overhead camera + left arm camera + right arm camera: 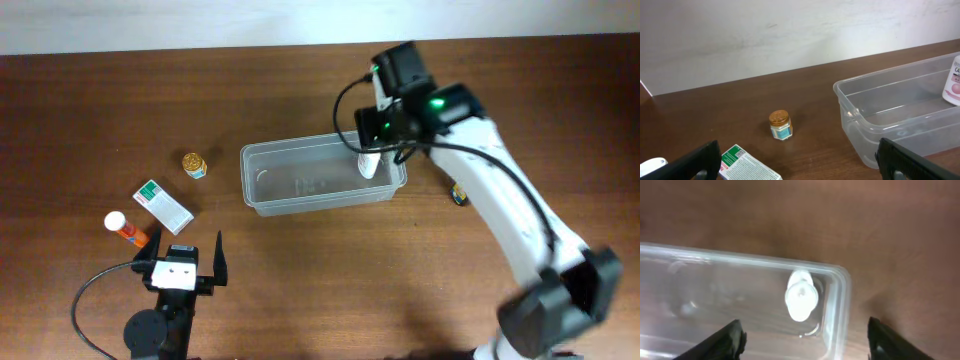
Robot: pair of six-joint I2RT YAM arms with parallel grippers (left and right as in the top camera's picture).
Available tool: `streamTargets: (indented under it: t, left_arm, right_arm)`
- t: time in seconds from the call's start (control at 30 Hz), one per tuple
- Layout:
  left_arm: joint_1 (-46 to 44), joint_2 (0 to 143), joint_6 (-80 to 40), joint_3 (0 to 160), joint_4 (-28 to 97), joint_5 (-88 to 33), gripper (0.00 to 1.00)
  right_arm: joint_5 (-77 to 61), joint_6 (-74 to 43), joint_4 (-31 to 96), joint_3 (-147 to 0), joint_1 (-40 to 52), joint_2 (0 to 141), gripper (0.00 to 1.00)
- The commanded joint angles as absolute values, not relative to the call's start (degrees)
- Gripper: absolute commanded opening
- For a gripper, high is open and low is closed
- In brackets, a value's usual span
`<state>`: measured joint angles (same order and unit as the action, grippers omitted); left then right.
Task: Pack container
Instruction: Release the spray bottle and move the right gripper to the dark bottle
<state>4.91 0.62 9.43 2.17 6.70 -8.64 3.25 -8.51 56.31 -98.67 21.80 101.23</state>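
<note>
The clear plastic container [300,186] lies at mid-table. A white bottle [368,166] stands inside its right end. My right gripper [378,140] hovers open just above that bottle, not touching it. In the right wrist view the bottle [801,295] is seen from above in the container's corner [839,305], with the open jaws [807,345] apart from it. My left gripper [186,262] is open and empty near the front left. The left wrist view shows its jaws [807,170] wide apart, the container [880,107] and the bottle [954,80].
Left of the container are a small gold-lidded jar [194,165] [780,125], a green and white box [163,206] [747,166] and a white-capped orange bottle [125,228]. A small yellow and blue item [458,193] lies right of the container.
</note>
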Motion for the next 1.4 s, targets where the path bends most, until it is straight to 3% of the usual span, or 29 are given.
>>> streamTargets:
  t: [0.0,0.37,0.6,1.1,1.37]
  left_arm:
    - [5.19,0.30,9.98,1.85,6.68,-9.26,0.99]
    - [5.21,0.30,9.98,1.85,6.70,-9.26,0.99]
    - [5.21,0.30,9.98,1.85,6.70,-9.26,0.99]
    - [5.21,0.30,9.98,1.85,6.68,-9.26,0.99]
    - [5.21,0.30,9.98,1.85,6.70,-9.26,0.99]
  right_arm:
    - [5.04,-5.78,58.19,-100.95,20.43,95.13,0.77]
    - [3.42,-5.10,71.44,-100.42,1.10,92.66,0.82]
    - [-8.08,2.68,70.65,-91.11,-8.36,93.38,0.86]
    - [-11.62,2.76,48.18,-71.02,-9.34,94.15,0.84]
    - [-11.88,2.76,46.98,-70.63,-9.28,101.03,0.70]
